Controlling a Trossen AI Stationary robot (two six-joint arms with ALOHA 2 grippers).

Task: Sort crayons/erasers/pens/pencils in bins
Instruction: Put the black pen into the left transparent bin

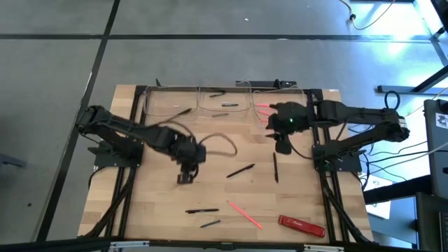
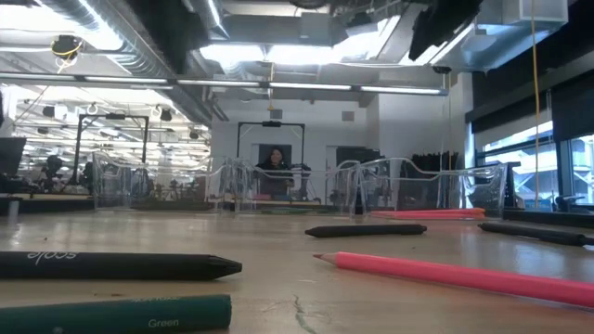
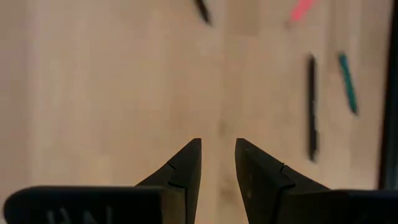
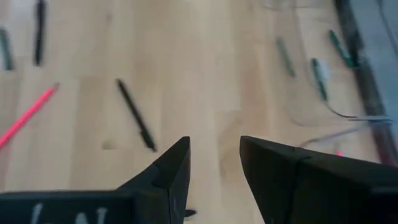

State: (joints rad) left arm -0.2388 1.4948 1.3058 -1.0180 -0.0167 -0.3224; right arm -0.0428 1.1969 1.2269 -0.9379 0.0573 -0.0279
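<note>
Three clear bins (image 1: 224,101) stand in a row at the table's far edge. The left one holds a dark stick (image 1: 183,110), the middle one several grey-green ones (image 1: 225,106), and the right one pink sticks (image 1: 264,108). Loose on the wood lie two black sticks (image 1: 240,171) (image 1: 275,168) mid-table. Near the front are a black one (image 1: 201,210), a grey-green one (image 1: 210,224) and a pink one (image 1: 245,214). My left gripper (image 1: 185,175) (image 3: 217,155) hovers open over bare wood left of centre. My right gripper (image 1: 282,147) (image 4: 214,155) is open in front of the right bin, holding nothing.
A wide flat red bar (image 1: 302,225) lies near the table's front right corner. Black frame rails (image 1: 129,175) run along the table's left and right sides. In the low view a person (image 2: 276,165) sits far behind the bins.
</note>
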